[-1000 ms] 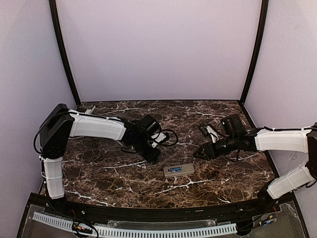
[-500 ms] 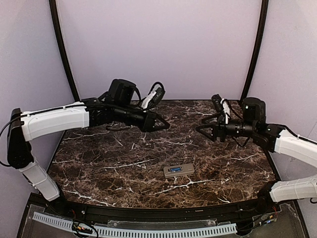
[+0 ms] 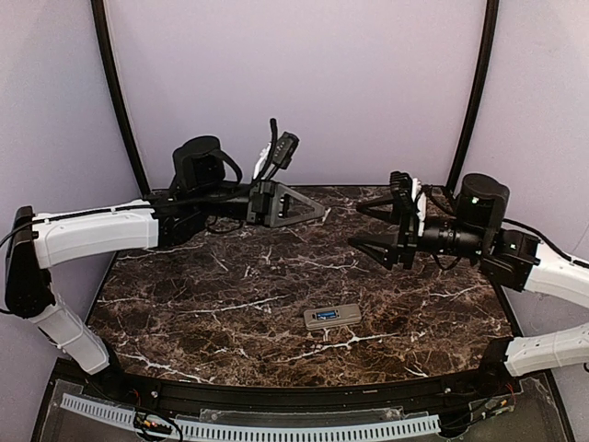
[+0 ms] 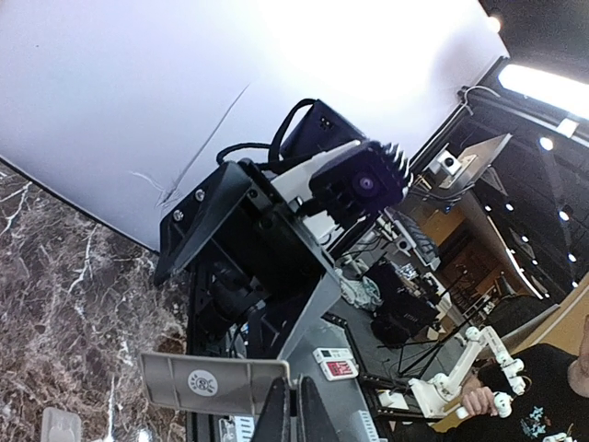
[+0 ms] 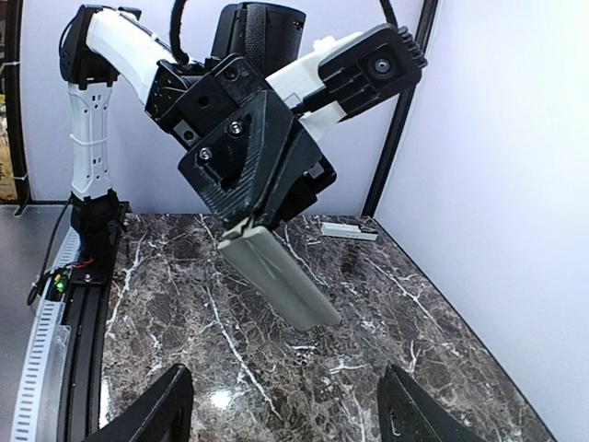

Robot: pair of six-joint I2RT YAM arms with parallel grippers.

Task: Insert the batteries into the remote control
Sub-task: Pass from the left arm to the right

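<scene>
While the left claw [image 5: 248, 224] pinched a pale grey bar [image 5: 285, 281] in mid-air, the right claw [image 3: 357, 224] faced it, wide and empty. Remote control [image 3: 332, 317] lay on the table [image 3: 184, 313], near centre.

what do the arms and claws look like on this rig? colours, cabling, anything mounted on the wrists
Left arm and right arm match: white shell links, black joints and motor housings. The left claw has a black wedge-shaped body with screw heads; the right claw has two tapered black fingers. A white-and-black camera module with a finned front sits on each wrist, black cables looping off it.
</scene>
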